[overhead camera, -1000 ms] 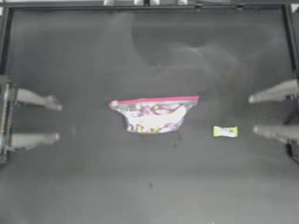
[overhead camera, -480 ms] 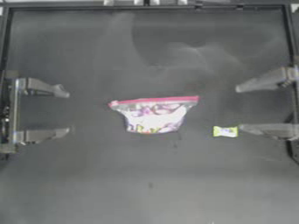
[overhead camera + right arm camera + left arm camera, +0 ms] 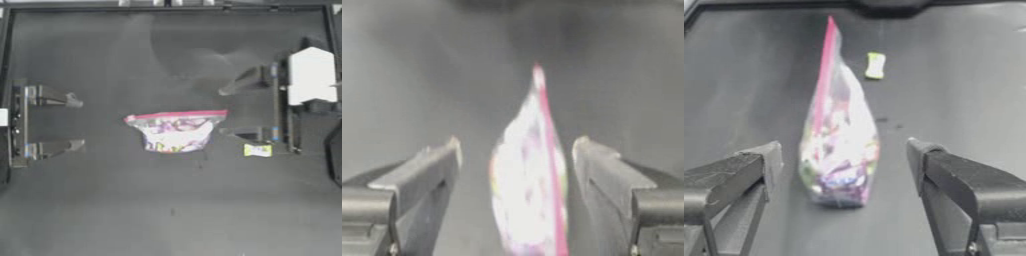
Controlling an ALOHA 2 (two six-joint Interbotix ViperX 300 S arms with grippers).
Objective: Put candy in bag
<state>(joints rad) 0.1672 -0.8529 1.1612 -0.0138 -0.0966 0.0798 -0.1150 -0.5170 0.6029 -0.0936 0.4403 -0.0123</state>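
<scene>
Nothing is done yet: the candy [image 3: 257, 150] lies loose on the tabletop [image 3: 167, 210] just outside the right gripper [image 3: 227, 112], jaws wide; the zip bag [image 3: 175, 131] lies ahead of the left gripper [image 3: 77, 123], jaws wide too.

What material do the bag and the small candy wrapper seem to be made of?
The bag looks like thin clear plastic film, glossy: the colourful contents show through it, and a pink-red strip runs along its mouth. The candy seems wrapped in pale yellow-green plastic or waxed paper with a white patch; it is too small to tell which.

Dark grey end effector [image 3: 841, 165] fingers; right arm carries white housing [image 3: 311, 75], apparently.
</scene>
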